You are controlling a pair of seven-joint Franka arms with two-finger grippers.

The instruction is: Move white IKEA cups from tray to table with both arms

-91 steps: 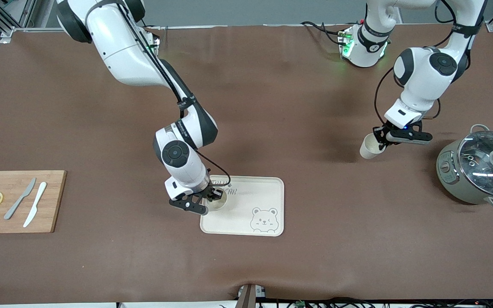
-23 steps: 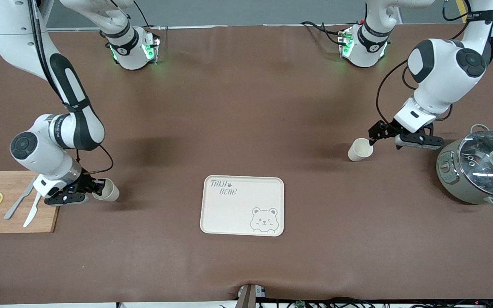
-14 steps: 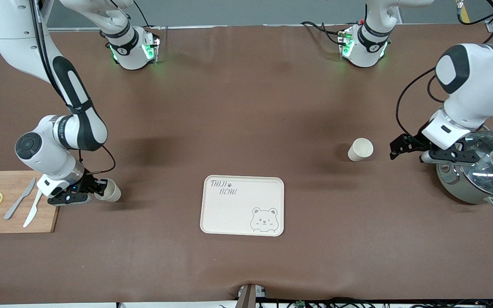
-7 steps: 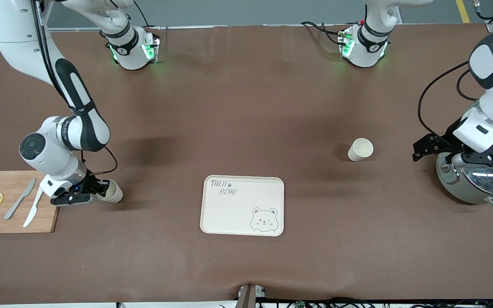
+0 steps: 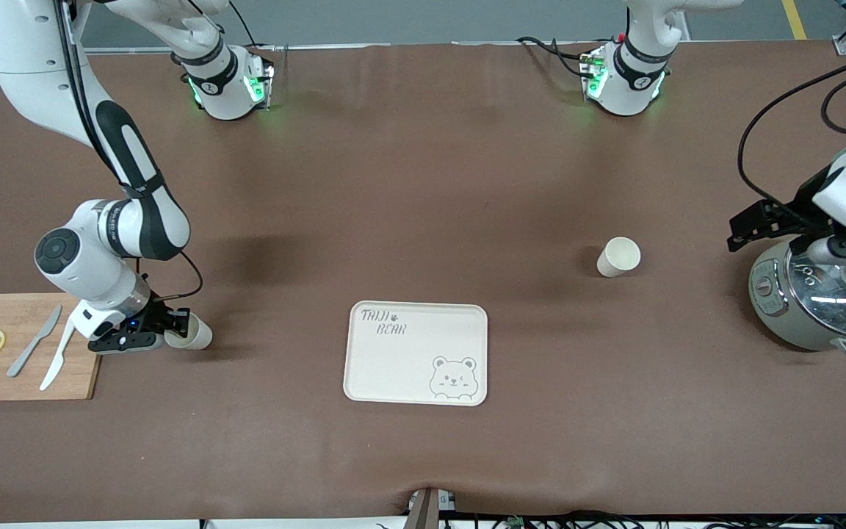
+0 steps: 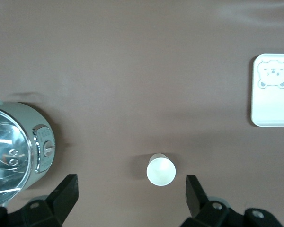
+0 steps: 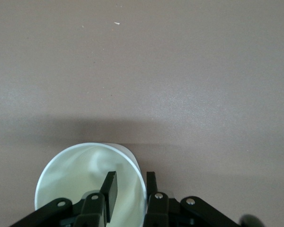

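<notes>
1. The right gripper (image 7: pixel 131 185) is low at the right arm's end of the table, just beside the wooden cutting board (image 5: pixel 26 345). Its fingers straddle the rim of one white cup (image 5: pixel 192 334). One finger is inside and clear of the wall, and the other is close against the outside, so the grip looks slackened.
2. That cup stands upright on the table (image 5: pixel 423 184).
3. The left gripper (image 5: pixel 745 229) hangs spread wide and empty over the table next to the grey-green pot (image 5: pixel 783 316), which stands by the table's edge at the left arm's end.
4. The second white cup (image 5: pixel 619 257) stands free and upright, apart from the pot and farther from the camera than the bear-printed tray (image 5: pixel 416 367).
5. The tray lies bare near the middle of the table's camera-side edge.
</notes>
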